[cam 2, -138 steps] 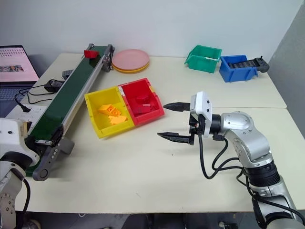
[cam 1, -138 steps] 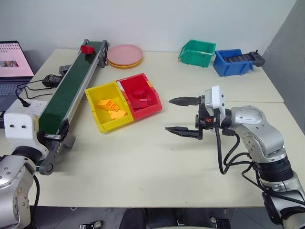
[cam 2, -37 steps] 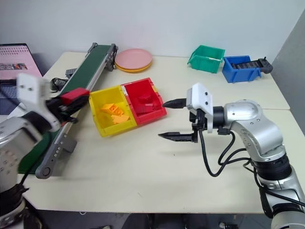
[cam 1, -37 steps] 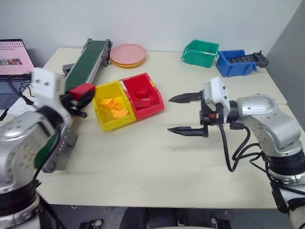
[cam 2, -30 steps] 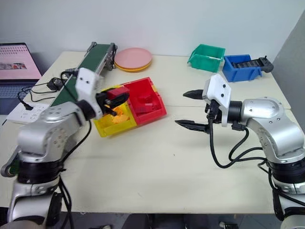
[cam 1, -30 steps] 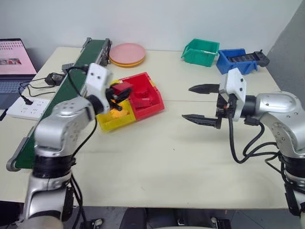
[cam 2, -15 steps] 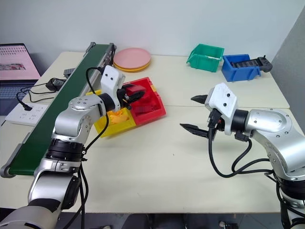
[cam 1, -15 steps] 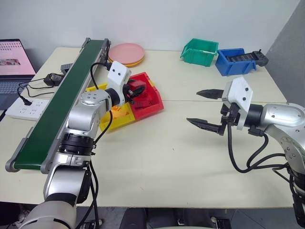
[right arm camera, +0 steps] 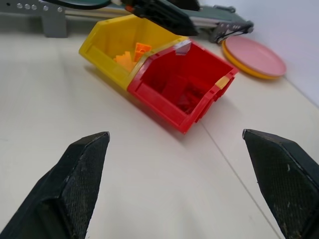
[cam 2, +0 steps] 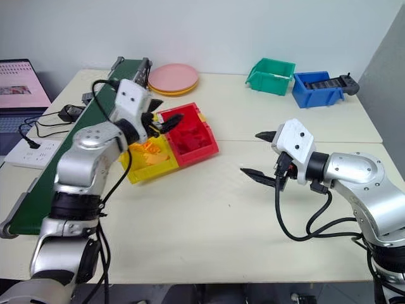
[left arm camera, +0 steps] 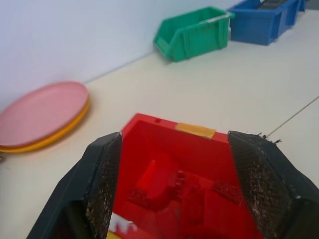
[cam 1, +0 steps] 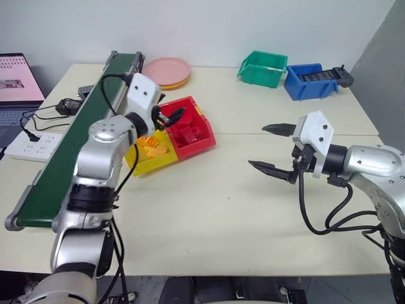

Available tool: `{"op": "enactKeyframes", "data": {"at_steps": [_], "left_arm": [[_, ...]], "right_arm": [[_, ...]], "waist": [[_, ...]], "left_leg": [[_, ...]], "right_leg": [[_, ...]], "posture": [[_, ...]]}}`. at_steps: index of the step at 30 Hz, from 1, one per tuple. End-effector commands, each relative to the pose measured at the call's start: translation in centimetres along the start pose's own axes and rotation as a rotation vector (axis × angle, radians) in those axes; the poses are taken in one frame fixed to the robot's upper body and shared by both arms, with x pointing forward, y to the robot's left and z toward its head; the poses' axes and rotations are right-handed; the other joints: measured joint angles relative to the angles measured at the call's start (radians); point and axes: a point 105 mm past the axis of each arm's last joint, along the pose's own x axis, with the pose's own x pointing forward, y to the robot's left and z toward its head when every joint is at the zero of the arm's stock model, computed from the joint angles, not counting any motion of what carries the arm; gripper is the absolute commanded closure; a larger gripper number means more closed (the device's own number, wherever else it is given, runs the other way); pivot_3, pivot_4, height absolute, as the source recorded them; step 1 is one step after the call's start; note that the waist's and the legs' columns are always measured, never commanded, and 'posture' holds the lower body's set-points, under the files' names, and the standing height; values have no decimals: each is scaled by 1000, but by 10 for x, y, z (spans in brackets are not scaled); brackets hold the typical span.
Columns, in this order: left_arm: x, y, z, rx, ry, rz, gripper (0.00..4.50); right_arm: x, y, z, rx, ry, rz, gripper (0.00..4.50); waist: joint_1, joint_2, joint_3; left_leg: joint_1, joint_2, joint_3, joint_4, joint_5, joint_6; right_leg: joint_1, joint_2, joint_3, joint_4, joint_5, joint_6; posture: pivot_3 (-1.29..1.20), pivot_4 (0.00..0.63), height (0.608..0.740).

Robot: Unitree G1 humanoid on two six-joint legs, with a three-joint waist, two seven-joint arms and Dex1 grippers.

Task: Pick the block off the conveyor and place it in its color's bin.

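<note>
a pale bench [cam 1: 209,209] is carrying everything, with the long green conveyor [cam 1: 69,152] running down the robot's left side. its belt is lying bare of blocks, well behind and outside the left pincer [cam 1: 169,118], which suggests the pick is already done.

two bins are sitting side by side and touching, close to the conveyor so that a short reach covers the carry. the yellow bin [cam 1: 152,163] is lying under the left forearm, and the red bin [cam 1: 201,135] is lying directly below and just ahead of the left pincer. the red bin is facing its open top upward, which is letting a block fall in from above.

the left pincer is hanging over the near rim of the red bin with its two black fingers [left arm camera: 102,172] spread apart and nothing between them. in the left wrist view the red bin's floor is showing straight through the gap, with several red pieces [left arm camera: 167,181] lying there. the block is most likely one of them, dropped just below the pincer, though which piece it is cannot be told.

the right pincer [cam 1: 273,149] is hovering above the bare bench, well apart from both bins and off to their right. its fingers are standing wide open and holding nothing; it is probably parked there to keep clear of the left arm's work.
</note>
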Motion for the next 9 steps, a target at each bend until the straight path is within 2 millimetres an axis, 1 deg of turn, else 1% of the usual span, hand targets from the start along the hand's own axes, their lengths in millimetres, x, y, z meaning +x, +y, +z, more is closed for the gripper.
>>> {"op": "enactKeyframes", "data": {"at_steps": [1,3,5,7,9], "left_arm": [[-48,1,-6,7,22,80,1017],[-66,-7,-18,-28,60,106,1017],[-82,-16,-27,-69,86,123,1017],[-92,-23,-33,-103,100,131,1017],[-98,-27,-37,-112,105,138,1017]], "right_arm": [[-4,-4,-1,-21,-69,-26,0],[-6,-10,-10,2,-89,-49,0],[-7,-15,-24,48,-96,-75,0],[-7,-20,-32,65,-108,-94,0],[-5,-24,-34,60,-120,-102,0]], "waist": [[-3,0,0],[3,0,0],[8,-1,-1],[17,-1,-1],[19,-2,-1]], "left_leg": [[1,0,1,0,0,0],[0,0,-1,0,0,0],[1,0,-2,1,0,0],[4,-1,-2,1,0,0],[4,-1,-2,1,0,0]], "right_leg": [[0,0,1,0,-1,0],[0,0,-1,1,0,0],[2,0,-2,2,0,0],[5,-1,-2,1,0,1],[5,-1,-2,1,0,1]], "posture": [[0,150,740],[0,150,740],[0,150,740],[0,150,740],[0,150,740]]}}
